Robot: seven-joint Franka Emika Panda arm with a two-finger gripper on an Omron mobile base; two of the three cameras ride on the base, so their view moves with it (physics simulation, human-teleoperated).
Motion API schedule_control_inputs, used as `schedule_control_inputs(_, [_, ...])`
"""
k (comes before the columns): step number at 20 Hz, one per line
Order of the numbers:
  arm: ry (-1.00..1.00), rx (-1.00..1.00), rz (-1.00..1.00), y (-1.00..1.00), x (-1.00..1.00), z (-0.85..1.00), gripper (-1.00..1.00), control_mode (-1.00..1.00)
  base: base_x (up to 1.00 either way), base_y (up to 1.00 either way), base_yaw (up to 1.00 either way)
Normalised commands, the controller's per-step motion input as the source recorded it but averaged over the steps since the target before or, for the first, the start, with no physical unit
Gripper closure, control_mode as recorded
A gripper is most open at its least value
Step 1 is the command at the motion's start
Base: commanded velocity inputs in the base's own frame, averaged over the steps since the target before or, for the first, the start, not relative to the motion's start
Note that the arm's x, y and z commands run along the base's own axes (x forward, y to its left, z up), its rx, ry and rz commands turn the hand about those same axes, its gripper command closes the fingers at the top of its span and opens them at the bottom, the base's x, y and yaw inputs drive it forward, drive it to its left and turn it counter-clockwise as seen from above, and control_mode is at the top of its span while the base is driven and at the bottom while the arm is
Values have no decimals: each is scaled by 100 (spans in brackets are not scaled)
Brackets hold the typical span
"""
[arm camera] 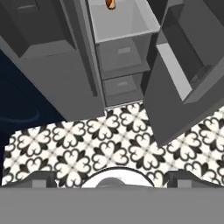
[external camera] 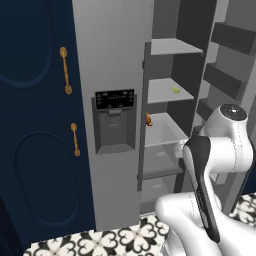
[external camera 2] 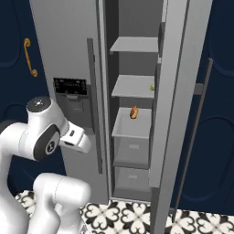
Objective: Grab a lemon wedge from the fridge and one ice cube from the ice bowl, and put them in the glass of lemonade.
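- The tall light-grey two-door fridge (external camera: pixel 115 75) stands with its right door (external camera 2: pixel 176 91) swung open; flat grey shelves inside.
- Base views show a small yellow-green lemon wedge (external camera: pixel 175 90) on the second shelf — and an orange item (external camera 2: pixel 134 112) one shelf lower.
- Hand view looks down on black-and-white patterned floor tiles (arm camera: pixel 105 144); the fingers (arm camera: pixel 43 179) stand apart, holding nothing.

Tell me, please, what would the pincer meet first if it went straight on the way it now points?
Probably the patterned floor tiles just before the open fridge; the hand view looks down at them, with nothing between, though depth is uncertain.
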Motion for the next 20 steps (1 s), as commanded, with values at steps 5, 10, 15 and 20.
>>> schedule_control_inputs(5, [-2,0,-17,0,29,-9,-100,-100,0,0,0])
schedule_control_inputs(10, [-4,0,-9,-2,34,0,-100,-100,0,0,0])
schedule_control_inputs(15, [0,0,-4,0,7,0,-100,-100,0,0,0])
schedule_control_inputs(20, [0,0,0,0,0,0,-100,-100,0,0,0])
